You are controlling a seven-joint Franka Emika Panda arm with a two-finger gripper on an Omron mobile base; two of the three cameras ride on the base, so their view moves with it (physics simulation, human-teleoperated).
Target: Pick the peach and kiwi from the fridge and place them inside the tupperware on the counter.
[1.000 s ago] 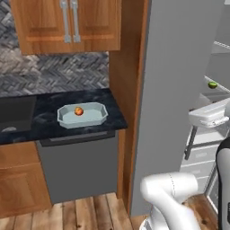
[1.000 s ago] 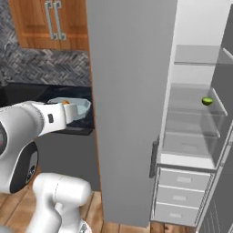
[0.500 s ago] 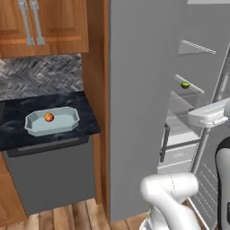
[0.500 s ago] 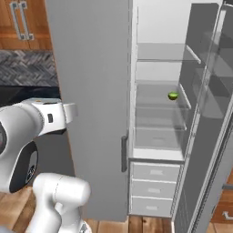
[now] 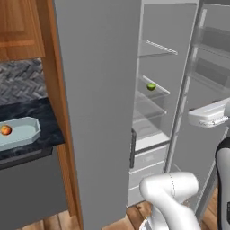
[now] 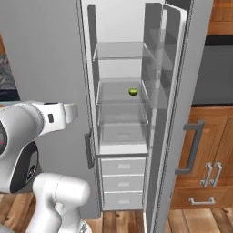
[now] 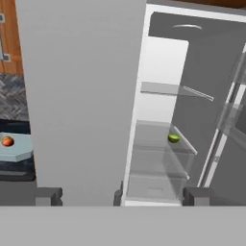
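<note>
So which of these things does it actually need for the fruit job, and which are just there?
Needed: kiwi on a shelf in the open fridge; peach already in the tupperware on the counter.

Just there: fridge drawers, wooden cabinets, tile wall.

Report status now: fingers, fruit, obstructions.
Fingers apart, nothing held. Peach in tupperware. Kiwi on fridge shelf, door open, nothing blocking.

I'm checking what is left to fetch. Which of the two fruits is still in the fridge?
The kiwi, the small yellow-green oval on a glass shelf of the open fridge. The round orange peach already lies in the tupperware on the counter.
</note>
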